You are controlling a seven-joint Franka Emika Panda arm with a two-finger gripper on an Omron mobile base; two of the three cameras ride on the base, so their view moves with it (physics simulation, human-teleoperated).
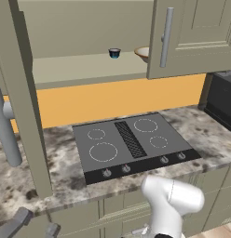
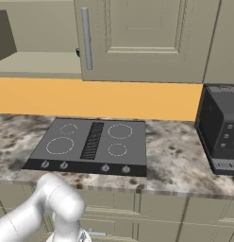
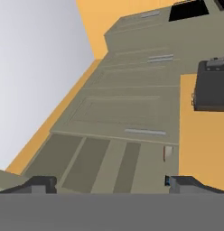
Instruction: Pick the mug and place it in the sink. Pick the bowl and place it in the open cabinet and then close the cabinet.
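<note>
Bowl (image 1: 142,53) already on the cabinet (image 1: 80,69) shelf, near a tiny dark blue cup (image 1: 114,53), half hidden behind the right door (image 1: 192,37); only the closing looks left to do. Gripper (image 3: 109,184) pointed up along the cabinet fronts, jaws spread wide, holding nothing (left door (image 1: 25,107) swung far open). Arm (image 1: 171,204) folded low before the cooktop (image 1: 131,144).

No readable txt, labels, brands or nos. showing anywhere. Cooktop (image 1: 131,144) at frame center is showing only plain ring marks; dark appliance (image 2: 221,130) at right edge is showing tiny illegible buttons.
</note>
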